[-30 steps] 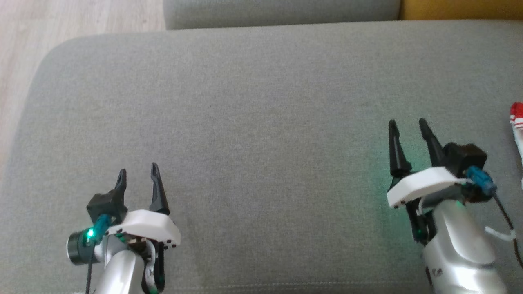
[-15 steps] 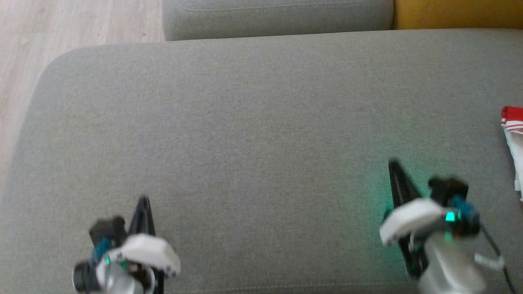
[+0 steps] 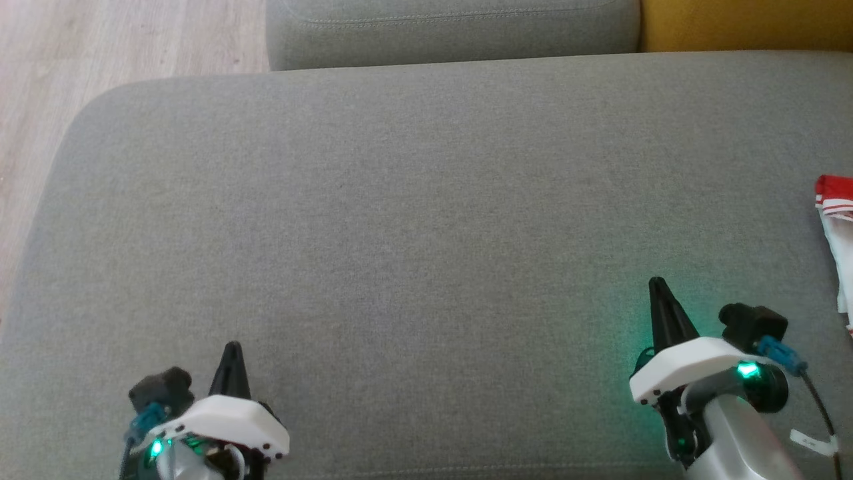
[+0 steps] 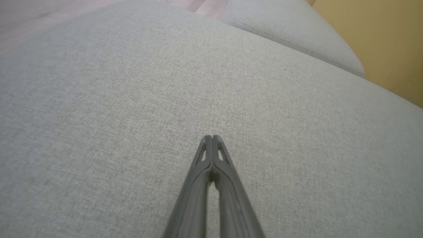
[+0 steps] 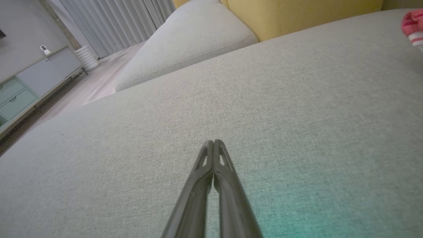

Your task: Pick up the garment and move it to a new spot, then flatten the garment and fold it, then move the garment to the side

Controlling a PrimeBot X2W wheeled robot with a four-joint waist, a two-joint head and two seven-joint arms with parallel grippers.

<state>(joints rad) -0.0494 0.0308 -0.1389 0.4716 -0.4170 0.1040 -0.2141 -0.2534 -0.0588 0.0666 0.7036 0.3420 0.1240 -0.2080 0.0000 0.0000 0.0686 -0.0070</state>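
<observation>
The left gripper [image 3: 232, 348] is clenched: in the left wrist view its two dark fingers [image 4: 198, 185] meet at the tips with nothing between them. The right gripper [image 3: 658, 285] is likewise clenched on nothing, and in the right wrist view its fingertips [image 5: 209, 145] press together.

Both grippers point up the head view, away from the robot, over the near part of a wide grey seat cushion [image 3: 426, 200]. The left gripper is at the lower left and the right gripper at the lower right, well apart from each other. The fabric beneath each tip is bare. Whether the tips touch the fabric cannot be told. A green lamp [image 3: 747, 370] glows on the right wrist and throws a green tint on the cushion beside it. A smaller green lamp [image 3: 156, 448] shows on the left wrist.

The garment [image 3: 837, 227], white with a red striped end, lies on the seat cushion at the far right edge of the head view. It is apart from the right gripper, on that gripper's outer side, and is cut off by the frame.

Beyond the seat cushion lie a second grey cushion [image 3: 453, 30] and a yellow cushion [image 3: 746, 23]. A pale wooden floor [image 3: 100, 40] lies to the left. The right wrist view adds a low cabinet [image 5: 39, 77] and grey curtains [image 5: 115, 19].
</observation>
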